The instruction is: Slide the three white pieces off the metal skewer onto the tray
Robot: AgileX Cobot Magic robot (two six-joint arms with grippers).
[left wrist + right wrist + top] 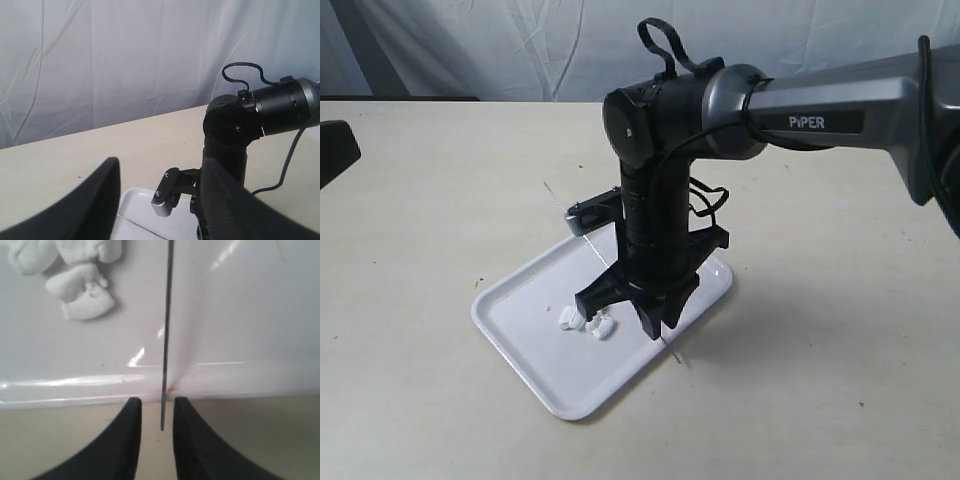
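The three white pieces (586, 321) lie bunched together on the tray (535, 340), off the metal skewer; the right wrist view shows them (82, 292) on the glossy tray floor (250, 315). The bare metal skewer (166, 330) lies across the tray, and its end pokes over the rim. My right gripper (157, 401) points down at that rim and is open. The skewer end sits between its fingers with a gap on each side. In the exterior view my right gripper (658, 328) stands at the tray's near right edge. My left gripper (162, 165) is open, held away from the tray.
The tray rests on a beige table (820, 380) in front of a white cloth backdrop (520, 40). My right arm (820, 110) reaches in from the right and hides the tray's far part. My left arm shows only as a dark shape (335, 150) at the far left edge.
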